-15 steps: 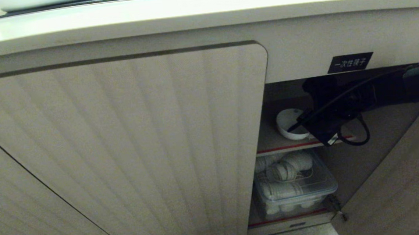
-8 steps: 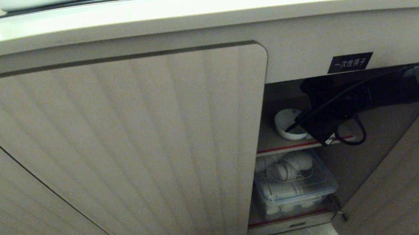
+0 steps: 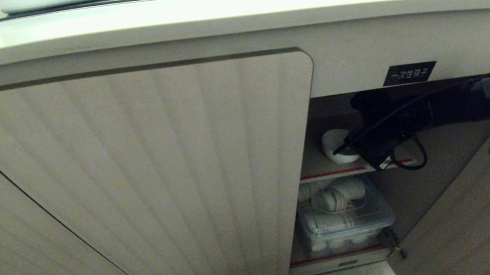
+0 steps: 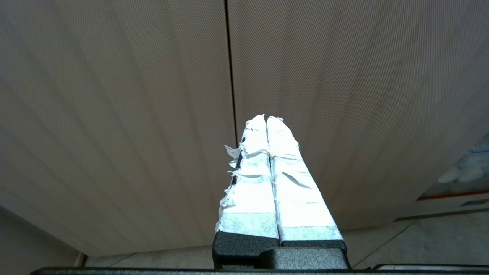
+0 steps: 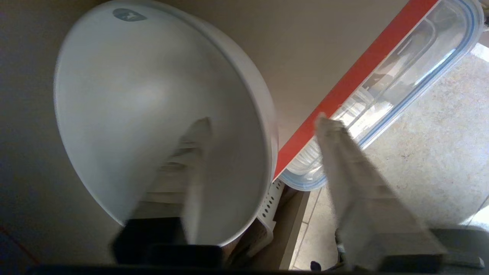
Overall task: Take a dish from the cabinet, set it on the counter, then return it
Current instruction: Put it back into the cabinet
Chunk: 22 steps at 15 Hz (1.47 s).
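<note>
White bowl (image 3: pixel 335 145): on the upper red-edged shelf (image 3: pixel 316 167) inside the open compartment of the cabinet (image 3: pixel 144 170), upright, rim up.
Right gripper (image 5: pixel 263 124): reached into that compartment from the right; taped fingers (image 5: pixel 193 160) spread apart, one inside the bowl, the other outside its rim, the wall between them; contact with the wall not discernible.
Left gripper (image 4: pixel 266 119): parked low before the closed ribbed door, taped fingers pressed together, nothing between them.
Clear lidded box (image 3: pixel 346 223): lower shelf, holding white rounded items.
Black label (image 3: pixel 409 73) with white characters: on the panel above the opening.
Counter (image 3: pixel 236 13): above the cabinet, thick rounded edge.
Right-hand door (image 3: pixel 462 221): swung open.
</note>
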Available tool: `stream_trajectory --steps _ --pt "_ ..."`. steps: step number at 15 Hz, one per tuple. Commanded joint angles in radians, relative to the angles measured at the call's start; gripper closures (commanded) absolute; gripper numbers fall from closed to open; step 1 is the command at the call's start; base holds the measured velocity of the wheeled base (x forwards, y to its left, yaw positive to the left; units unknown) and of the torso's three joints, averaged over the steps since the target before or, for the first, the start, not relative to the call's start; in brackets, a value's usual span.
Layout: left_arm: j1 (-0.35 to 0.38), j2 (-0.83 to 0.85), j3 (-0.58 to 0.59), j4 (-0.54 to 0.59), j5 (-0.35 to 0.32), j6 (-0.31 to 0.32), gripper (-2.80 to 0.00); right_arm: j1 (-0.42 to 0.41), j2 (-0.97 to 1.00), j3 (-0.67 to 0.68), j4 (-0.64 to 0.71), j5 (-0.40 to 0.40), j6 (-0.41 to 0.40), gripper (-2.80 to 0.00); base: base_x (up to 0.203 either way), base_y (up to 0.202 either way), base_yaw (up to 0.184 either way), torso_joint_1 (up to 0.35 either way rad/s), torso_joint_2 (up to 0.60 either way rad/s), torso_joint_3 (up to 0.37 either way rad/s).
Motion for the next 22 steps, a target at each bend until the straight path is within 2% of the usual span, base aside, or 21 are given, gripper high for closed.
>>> stream_trajectory --steps 1,4,6,10,12,16,18,22 --pt "0.000 0.000 0.000 0.000 0.000 0.000 0.00 0.000 0.001 0.000 0.002 -0.002 0.006 -2.80 0.000 0.000 0.000 0.000 0.00 0.000" --pt "0.000 0.000 0.000 0.000 0.000 0.000 0.00 0.000 0.000 0.002 0.005 -0.004 0.006 -2.80 0.000 0.000 0.000 0.000 0.00 0.000" --pt "0.000 0.000 0.000 0.000 0.000 0.000 0.00 0.003 0.001 0.006 0.003 -0.052 0.002 -2.80 0.000 0.000 0.000 0.000 0.00 0.000" --pt "0.000 0.000 -0.001 0.000 0.000 0.000 0.00 0.009 -0.005 0.010 0.002 -0.063 -0.006 -2.80 0.000 0.000 0.000 0.000 0.00 0.000" --pt "0.000 0.000 0.000 0.000 0.000 0.000 0.00 0.013 -0.006 0.019 0.000 -0.098 -0.043 -2.80 0.000 0.000 0.000 0.000 0.00 0.000" --pt "0.000 0.000 0.000 0.000 0.000 0.000 0.00 0.016 -0.022 0.036 -0.034 -0.108 -0.095 -2.80 0.000 0.000 0.000 0.000 0.00 0.000" --pt "0.000 0.000 -0.001 0.000 0.000 0.000 0.00 0.018 -0.022 0.055 -0.045 -0.155 -0.125 -2.80 0.000 0.000 0.000 0.000 0.00 0.000" --pt "0.000 0.000 0.000 0.000 0.000 0.000 0.00 0.021 -0.035 0.067 -0.055 -0.170 -0.159 -2.80 0.000 0.000 0.000 0.000 0.00 0.000"
